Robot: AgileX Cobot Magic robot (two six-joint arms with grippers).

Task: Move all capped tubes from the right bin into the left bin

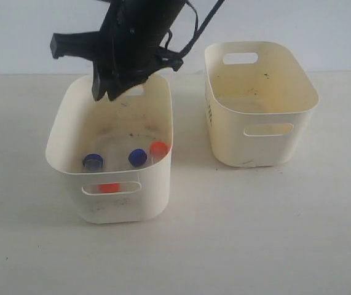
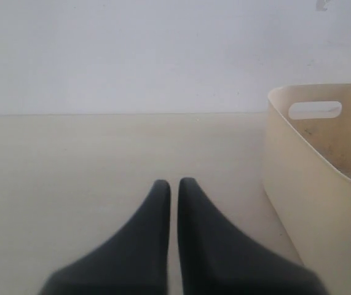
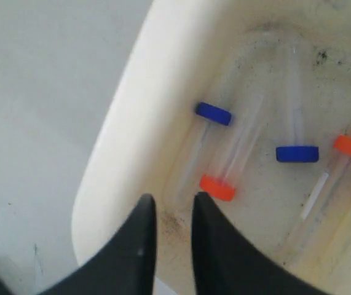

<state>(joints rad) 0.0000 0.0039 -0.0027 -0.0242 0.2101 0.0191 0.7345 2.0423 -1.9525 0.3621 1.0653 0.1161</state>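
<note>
The right gripper (image 3: pixel 172 200) has matt black fingers (image 3: pixel 141 246), smooth and seemingly plastic. Beneath them the left bin (image 1: pixel 61 132) is smooth cream plastic with a soft sheen, its floor dulled by dark grime. Just beyond the fingertips, the capped tubes (image 3: pixel 297 153) are clear glossy plastic with opaque caps (image 3: pixel 212 113). The table (image 1: pixel 255 246) looks matt off-white.

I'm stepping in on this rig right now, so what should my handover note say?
Left claw: shut, empty, over the table.
Right claw: slightly open, empty, reaching across above the left bin.
Tubes: all four lie in the left bin, two blue-capped tubes and two orange-capped tubes. None shows in the right bin.
Done: the transfer looks complete.
Left: probably only pulling the right arm clear.
</note>
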